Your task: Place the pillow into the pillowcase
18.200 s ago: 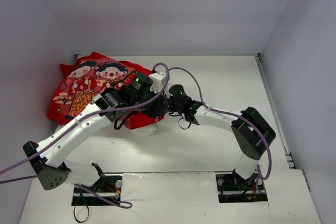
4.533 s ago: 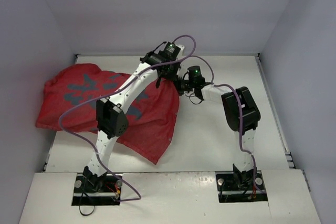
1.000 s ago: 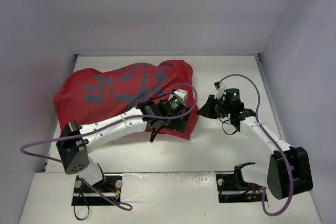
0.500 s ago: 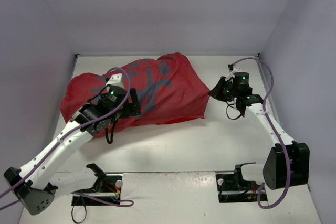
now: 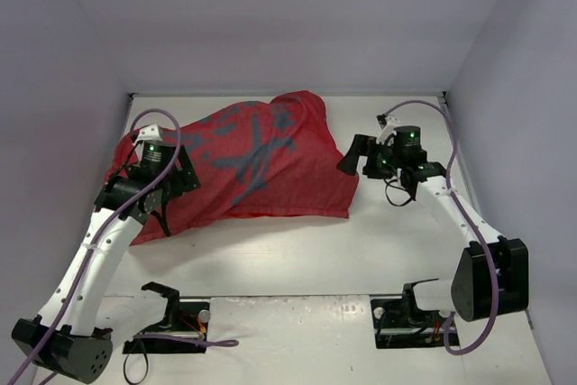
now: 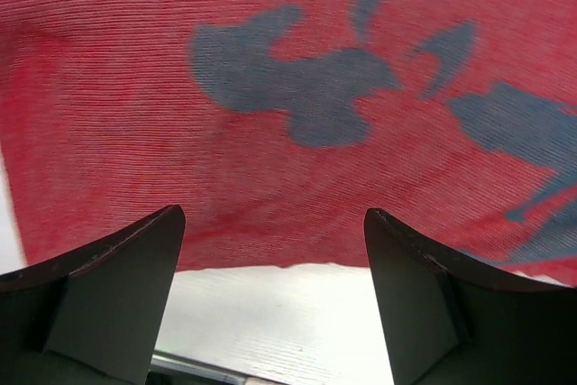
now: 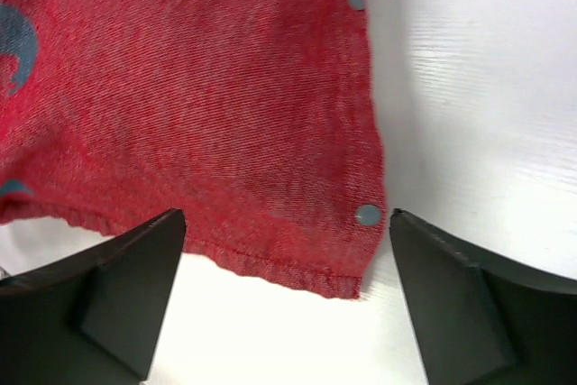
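lumpy red woven pillowcase (image 5: 261,155), blotchy grey-blue print, mid-frame on white worktop (image 5: 361,250), round snaps (image 7: 368,215) at hem, both jaws wide open

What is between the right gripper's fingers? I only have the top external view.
Observer: Nothing is gripped. In the right wrist view, the right gripper is open and a corner of the pillowcase shows between its fingers.
Operator: Any fasteners on that edge?
Observer: Yes, two round snaps, one of them near the corner.
Operator: And the left side?
Observer: The left gripper is open over the pillowcase's edge, with nothing between its fingers.
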